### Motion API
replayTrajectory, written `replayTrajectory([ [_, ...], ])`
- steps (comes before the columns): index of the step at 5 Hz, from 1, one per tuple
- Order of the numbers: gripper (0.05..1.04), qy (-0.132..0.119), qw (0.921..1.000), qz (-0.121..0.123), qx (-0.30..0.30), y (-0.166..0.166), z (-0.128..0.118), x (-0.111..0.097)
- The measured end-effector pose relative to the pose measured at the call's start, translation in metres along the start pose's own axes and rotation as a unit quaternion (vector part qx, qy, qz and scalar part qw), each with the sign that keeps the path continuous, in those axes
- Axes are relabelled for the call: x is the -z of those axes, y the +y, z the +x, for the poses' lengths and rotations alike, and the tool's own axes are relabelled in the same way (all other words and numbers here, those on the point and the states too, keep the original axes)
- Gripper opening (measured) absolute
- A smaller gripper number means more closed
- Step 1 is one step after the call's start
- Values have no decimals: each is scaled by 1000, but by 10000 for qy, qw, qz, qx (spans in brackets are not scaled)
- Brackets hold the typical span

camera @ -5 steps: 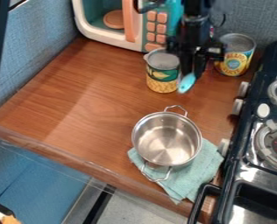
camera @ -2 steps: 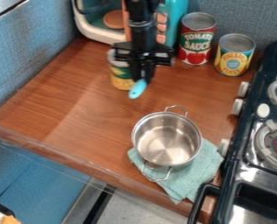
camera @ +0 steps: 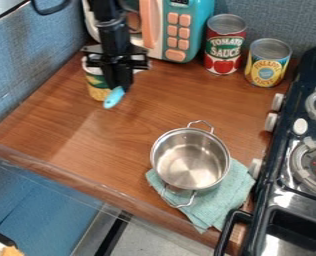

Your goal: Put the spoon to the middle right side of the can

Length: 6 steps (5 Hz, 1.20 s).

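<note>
The blue spoon [camera: 114, 97] pokes out below the claw [camera: 122, 84], which looks pinched narrow around it. The corn-coloured can [camera: 97, 89] stands close beside and partly behind the claw; I can't tell if they touch. Pressing that way might shove or tip it, and a weak pinch could drop the spoon crooked onto the counter [camera: 67, 122] below.
</note>
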<state>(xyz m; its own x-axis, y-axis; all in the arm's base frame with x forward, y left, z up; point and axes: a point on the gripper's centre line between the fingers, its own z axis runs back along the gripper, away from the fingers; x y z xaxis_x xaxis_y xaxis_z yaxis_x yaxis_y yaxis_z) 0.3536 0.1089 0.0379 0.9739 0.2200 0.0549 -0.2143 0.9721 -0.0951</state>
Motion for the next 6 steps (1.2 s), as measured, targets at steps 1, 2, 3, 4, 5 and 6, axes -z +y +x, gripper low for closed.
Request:
replayTrajectory([
  [1,219,95,9998,-116,119,26,-9,-3],
  [2,218,119,9996,-166,194,33,-11,-3],
  [3,219,141,9988,-191,417,12,-7,3],
  [4,219,48,9961,-182,866,-24,3,9],
  [5,218,63,9954,-122,948,-36,9,19],
  [6,271,109,9957,-70,915,-36,10,29],
])
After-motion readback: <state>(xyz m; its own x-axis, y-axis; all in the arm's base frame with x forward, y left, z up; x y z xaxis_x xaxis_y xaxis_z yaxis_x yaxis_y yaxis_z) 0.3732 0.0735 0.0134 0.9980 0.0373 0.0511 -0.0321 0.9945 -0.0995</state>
